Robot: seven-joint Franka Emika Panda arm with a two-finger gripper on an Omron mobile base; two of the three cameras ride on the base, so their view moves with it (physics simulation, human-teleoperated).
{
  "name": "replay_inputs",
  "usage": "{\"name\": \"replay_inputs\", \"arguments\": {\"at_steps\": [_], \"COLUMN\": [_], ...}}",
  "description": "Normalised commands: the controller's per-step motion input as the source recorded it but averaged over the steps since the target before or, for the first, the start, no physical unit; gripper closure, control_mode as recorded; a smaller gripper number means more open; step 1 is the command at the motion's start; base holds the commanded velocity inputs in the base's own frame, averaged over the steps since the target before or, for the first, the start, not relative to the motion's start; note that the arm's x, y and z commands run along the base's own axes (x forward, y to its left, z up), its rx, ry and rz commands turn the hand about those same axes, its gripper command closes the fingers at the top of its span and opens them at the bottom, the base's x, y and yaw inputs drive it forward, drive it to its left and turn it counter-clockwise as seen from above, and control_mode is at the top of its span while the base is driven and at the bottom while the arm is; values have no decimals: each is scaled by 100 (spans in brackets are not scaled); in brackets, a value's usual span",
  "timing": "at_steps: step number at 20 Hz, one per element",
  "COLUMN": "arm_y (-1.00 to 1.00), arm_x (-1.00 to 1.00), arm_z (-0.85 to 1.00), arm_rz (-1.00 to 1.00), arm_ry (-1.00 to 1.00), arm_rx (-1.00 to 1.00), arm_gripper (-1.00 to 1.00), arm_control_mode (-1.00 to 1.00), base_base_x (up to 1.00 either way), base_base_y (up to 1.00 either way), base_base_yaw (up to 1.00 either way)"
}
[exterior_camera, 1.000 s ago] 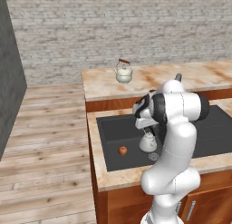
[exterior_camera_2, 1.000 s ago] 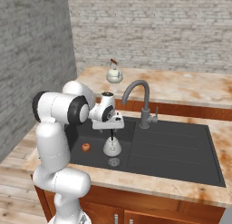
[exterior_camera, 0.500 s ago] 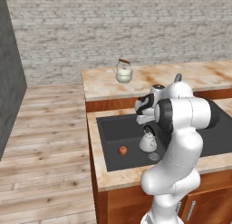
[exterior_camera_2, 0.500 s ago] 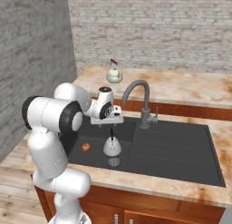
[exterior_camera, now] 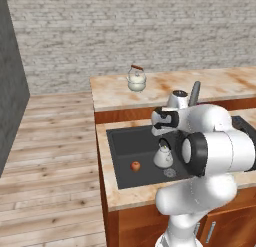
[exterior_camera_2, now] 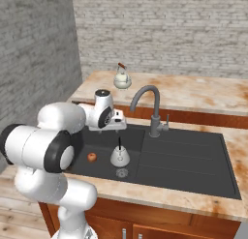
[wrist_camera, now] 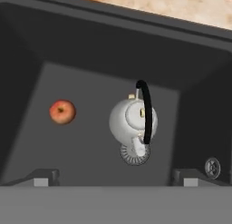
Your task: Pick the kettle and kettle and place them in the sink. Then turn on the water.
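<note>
The tool (exterior_camera_2: 117, 123), fully open and empty, hangs over the sink (exterior_camera_2: 193, 158) above the black-handled kettle (exterior_camera_2: 119, 156) resting inside, while the brown-handled kettle (exterior_camera_2: 122, 79) stands on the worktop (exterior_camera_2: 203, 93) beyond, behind the tap (exterior_camera_2: 147, 110).

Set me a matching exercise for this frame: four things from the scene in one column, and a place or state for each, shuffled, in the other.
Things:
1. kettle with the black handle
2. kettle with the reddish-brown handle
3. apple
4. claw

Places or states:
A. open, holding nothing, above the sink
B. on the back counter, behind the tap
C. upright in the left basin, next to the drain
D. on the basin floor, apart from the kettle

Pairs: 1-C, 2-B, 3-D, 4-A
</note>
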Motion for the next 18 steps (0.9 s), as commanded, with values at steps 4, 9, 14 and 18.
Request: {"name": "replay_inputs", "arguments": {"at_steps": [4, 9, 14, 18], "arm_y": [0, 0, 0, 0], "arm_x": [-43, -40, -39, -42], "arm_z": [62, 65, 62, 57], "arm_rz": [-7, -8, -4, -5], "arm_ry": [0, 0, 0, 0], "arm_rx": [0, 0, 0, 0], "arm_gripper": [-100, -100, -100, -100], "arm_control_mode": [-100, -100, -100, -100], "base_base_x": [0, 0, 0, 0], "base_base_y": [0, 0, 0, 0], "base_base_yaw": [0, 0, 0, 0]}}
